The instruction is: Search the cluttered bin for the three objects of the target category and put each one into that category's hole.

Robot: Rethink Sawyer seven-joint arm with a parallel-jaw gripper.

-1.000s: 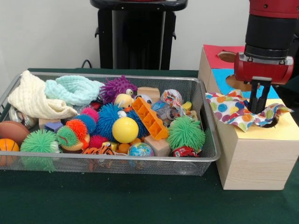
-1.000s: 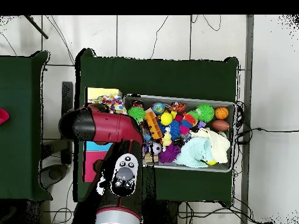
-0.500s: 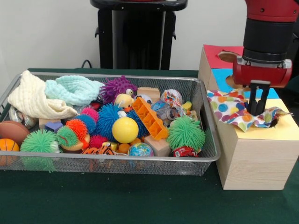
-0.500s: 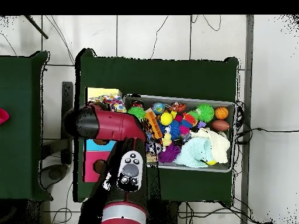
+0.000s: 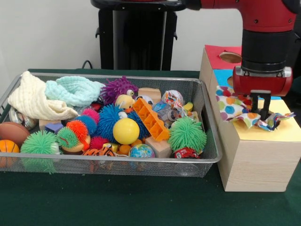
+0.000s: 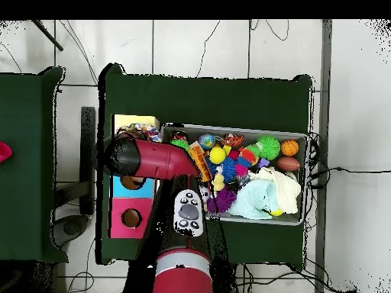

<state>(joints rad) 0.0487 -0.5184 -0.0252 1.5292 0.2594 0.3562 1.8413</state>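
Observation:
My gripper [image 5: 259,112] stands over the yellow-surround top [image 5: 282,133] of the pale wooden box [image 5: 256,162], to the right of the bin. It is shut on a white polka-dot cloth [image 5: 233,107], which bunches around the fingers and drapes over the hole, hiding it. The silver wire-mesh bin [image 5: 108,76] is full of toys; no other polka-dot cloth shows in it. In the overhead view the arm [image 6: 149,158] covers the gripper. There a bit of the cloth [image 6: 147,134] shows beside the yellow top [image 6: 134,121], left of the bin [image 6: 307,177].
The box's blue-surround hole [image 6: 131,183] and red-surround hole [image 5: 230,57] lie behind the yellow one. The bin holds spiky rubber balls [image 5: 187,133], a yellow ball [image 5: 126,131], an orange block [image 5: 150,119] and cream and mint knitted cloths [image 5: 33,99]. The pedestal [image 5: 136,35] stands behind.
My gripper has sunk lower over the yellow top and shifted slightly left. The polka-dot cloth has drawn in from the box's left edge and bunched around the fingers.

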